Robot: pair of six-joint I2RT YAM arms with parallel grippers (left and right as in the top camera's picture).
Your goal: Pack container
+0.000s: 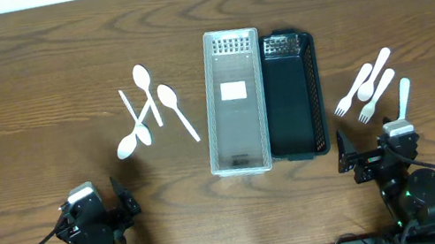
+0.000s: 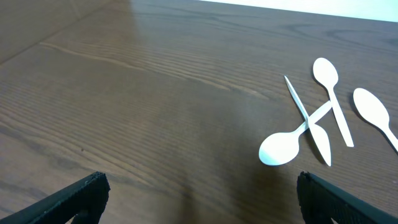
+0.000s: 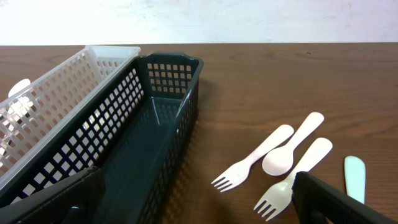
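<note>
Left gripper (image 2: 202, 186) gapes wide, nothing in it. The spoons (image 2: 280, 149) lie ahead and to its right, crossed in a loose heap. Further right, the white basket (image 1: 210, 114) and dark basket (image 1: 316, 86) stand touching, their long axes running away from the arms. Right gripper (image 3: 196, 186) is also spread and empty, with the forks (image 3: 252, 158) close ahead-right, handles angled away. The table (image 2: 124, 93) is bare wood with ample room. Each arm looks nearer its own cutlery.

Dark wood-grain table (image 1: 28, 65), white wall (image 3: 249, 18) behind
</note>
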